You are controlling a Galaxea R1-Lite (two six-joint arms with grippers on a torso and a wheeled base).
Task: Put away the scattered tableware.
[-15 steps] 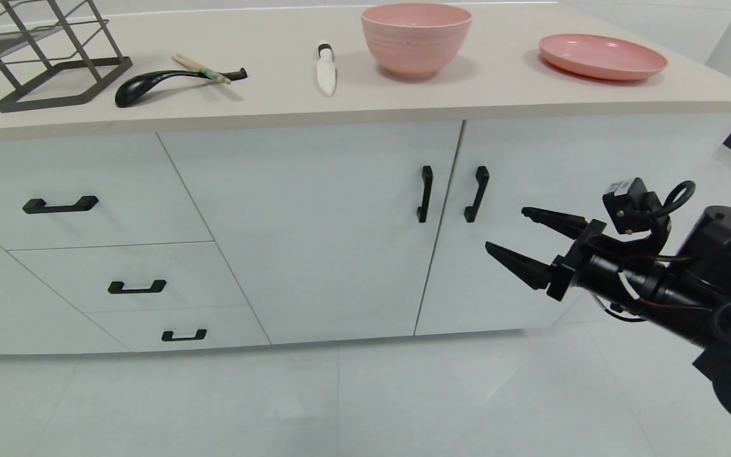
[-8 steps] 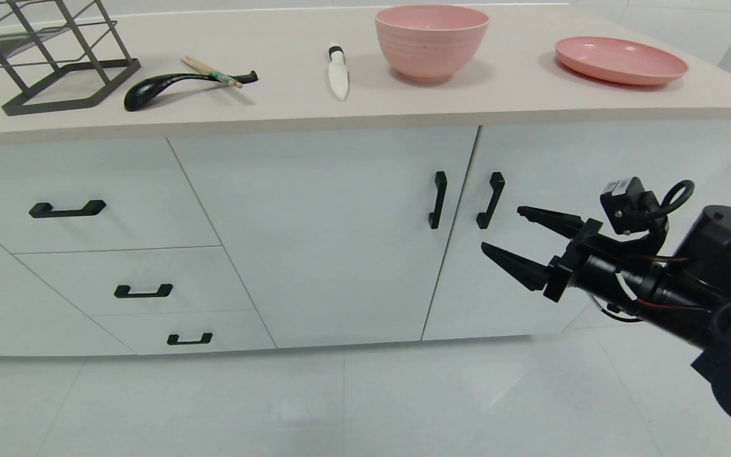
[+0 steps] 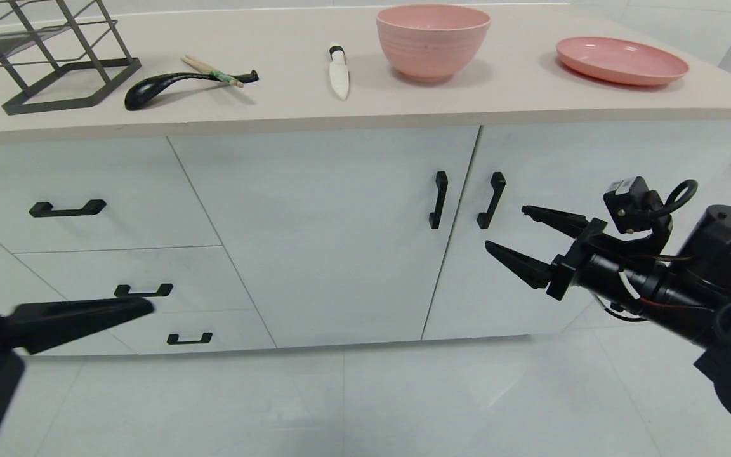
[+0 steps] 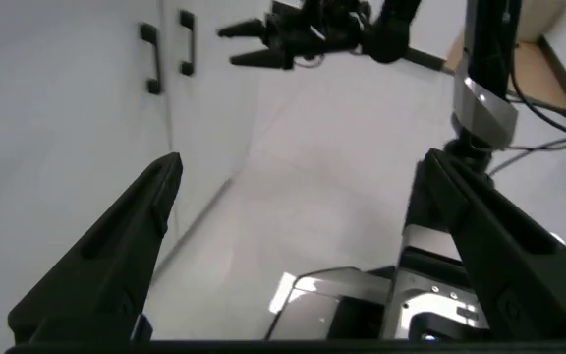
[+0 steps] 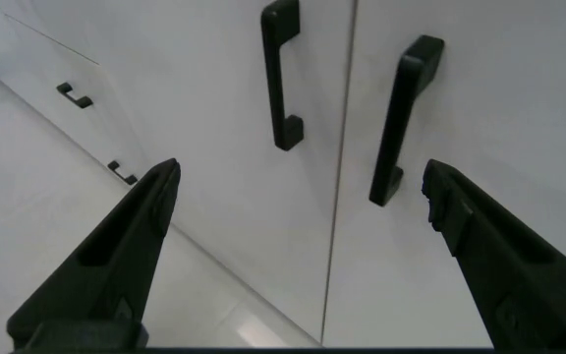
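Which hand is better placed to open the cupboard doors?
Probably the right hand. It is open and sits just beside the two door handles, pointing at them. The left hand is low down by the drawers, farther from those handles.

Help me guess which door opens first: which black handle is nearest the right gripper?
The upright handle on the right-hand door, just beside the right gripper. Its twin on the left-hand door sits farther; the drawer handles lie far left.
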